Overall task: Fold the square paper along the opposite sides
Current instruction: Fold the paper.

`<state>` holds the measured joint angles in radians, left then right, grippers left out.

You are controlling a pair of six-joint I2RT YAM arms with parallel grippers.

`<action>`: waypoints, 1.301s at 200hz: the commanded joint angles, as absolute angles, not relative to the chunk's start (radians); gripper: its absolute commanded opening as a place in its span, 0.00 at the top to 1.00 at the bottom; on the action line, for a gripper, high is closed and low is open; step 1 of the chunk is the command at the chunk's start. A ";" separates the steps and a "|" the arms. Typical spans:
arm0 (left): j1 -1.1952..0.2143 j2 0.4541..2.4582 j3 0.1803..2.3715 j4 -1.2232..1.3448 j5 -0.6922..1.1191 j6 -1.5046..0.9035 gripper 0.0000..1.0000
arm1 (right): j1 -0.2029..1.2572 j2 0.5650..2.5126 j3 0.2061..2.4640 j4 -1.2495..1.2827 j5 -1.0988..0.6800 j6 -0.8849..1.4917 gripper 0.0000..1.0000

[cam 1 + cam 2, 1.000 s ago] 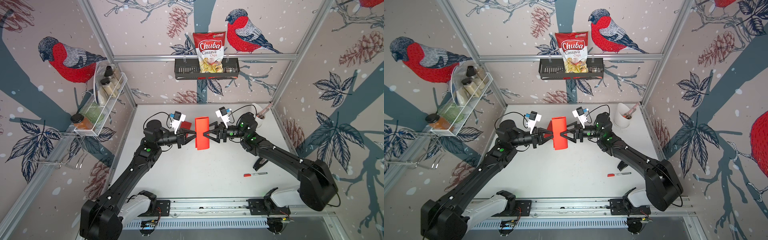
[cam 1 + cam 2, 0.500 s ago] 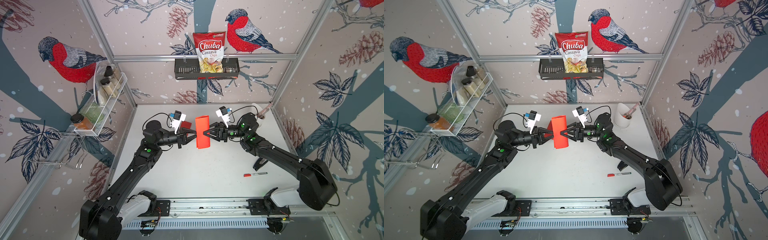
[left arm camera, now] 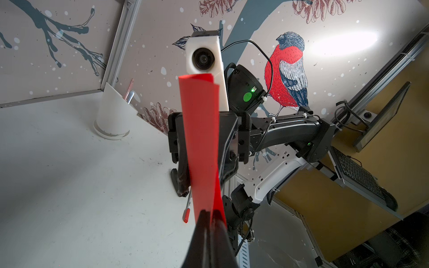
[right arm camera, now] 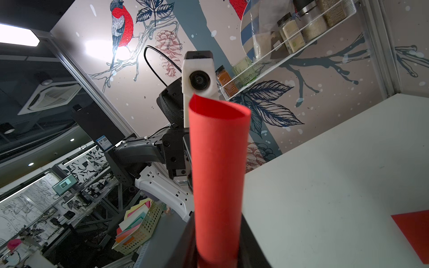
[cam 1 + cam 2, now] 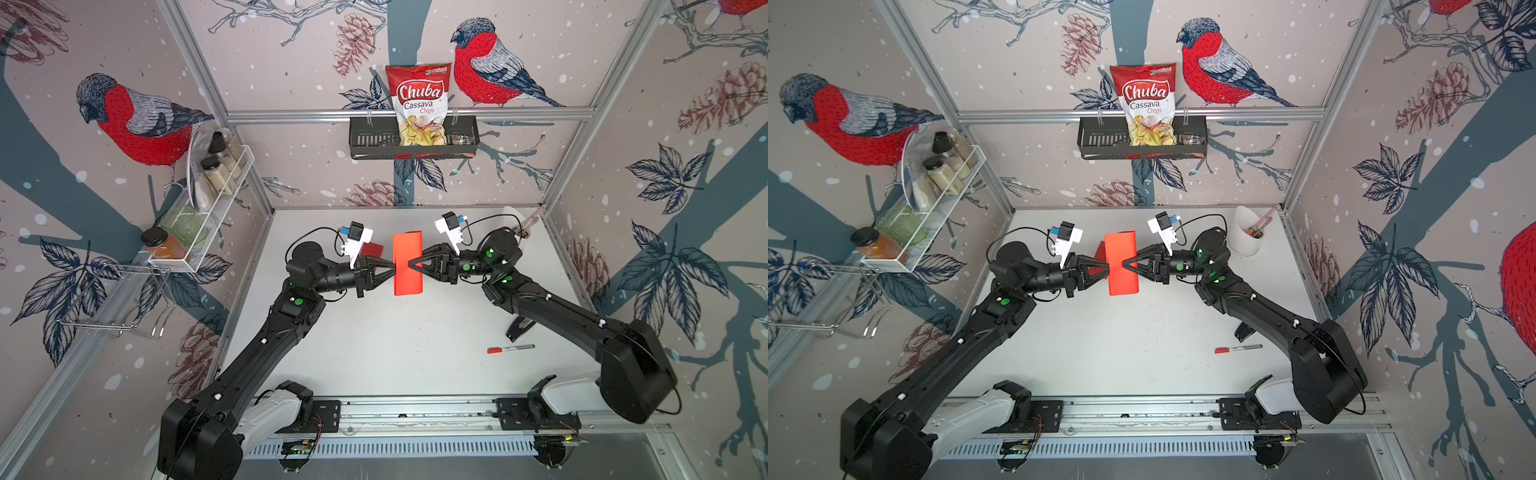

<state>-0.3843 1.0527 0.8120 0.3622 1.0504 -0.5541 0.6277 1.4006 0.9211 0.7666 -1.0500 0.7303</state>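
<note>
Red paper (image 5: 408, 274) hangs above the counter (image 5: 415, 332) in both top views, long axis front to back, straight ahead of the left gripper (image 5: 392, 266) and the right gripper (image 5: 410, 262).

In the left wrist view, we see the left gripper (image 3: 210, 212) clamped on the paper's free edges.

In the right wrist view, the rounded fold sits between the right jaws; we cannot tell whether they grip it.

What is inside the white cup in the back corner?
The white cup holds a pinkish stick and a silvery item, both poking above its rim. Its wall covers their lower ends and anything else inside.
</note>
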 commanded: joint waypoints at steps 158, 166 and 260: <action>-0.390 1.052 0.818 0.447 1.054 -0.612 0.67 | 0.635 1.374 0.929 0.746 -1.045 0.690 0.85; -0.391 1.054 0.820 0.446 1.054 -0.612 0.68 | 0.639 1.372 0.932 0.726 -1.040 0.671 0.85; -0.391 1.061 0.828 0.433 1.052 -0.609 0.75 | 0.675 1.386 0.987 0.541 -1.004 0.540 0.81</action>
<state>-0.3889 1.0603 0.8181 0.4137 1.0462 -0.6266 0.6693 1.3827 0.9714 0.5758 -1.0203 0.5823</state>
